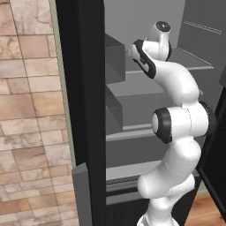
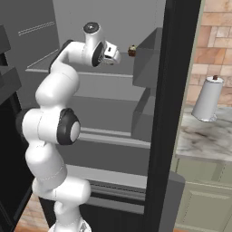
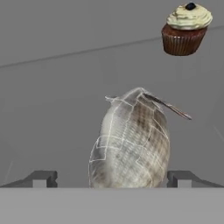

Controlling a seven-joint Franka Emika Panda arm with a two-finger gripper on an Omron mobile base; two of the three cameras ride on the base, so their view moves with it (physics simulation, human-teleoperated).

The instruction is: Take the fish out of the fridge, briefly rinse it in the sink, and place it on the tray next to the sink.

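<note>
One fridge [image 1: 84, 110], tall, black-framed, door open; grey interior with flat grey shelves stacked one above another and boxy grey door bins at the side; smooth matt surfaces throughout

One fish [image 3: 131, 142], silvery-grey, scaled pattern with pale outlines and darker mottling, plump oval body narrowing to a pointed end with a thin fin or tail spur sticking out to one side; lies on a grey fridge shelf [image 3: 57, 100], seen end-on in the hand view, directly between the two fingertips

One gripper [image 3: 112, 179], two small dark square-edged fingertips [image 3: 41, 178] standing wide apart, one on each side of the fish; whether they touch its flanks cannot be told; in the right base view the hand reaches in over an upper shelf

One cupcake [image 3: 185, 28], brown ribbed paper case, cream swirled frosting, one dark berry on top; stands upright on the same shelf, beyond the fish and off to one side, apart from it

One paper towel roll [image 2: 207, 99], white cylinder on an upright holder with a dark red knob, on a marbled stone counter [image 2: 204, 138] beside the fridge

One wall [image 1: 26, 110] of tan stone tiles
</note>
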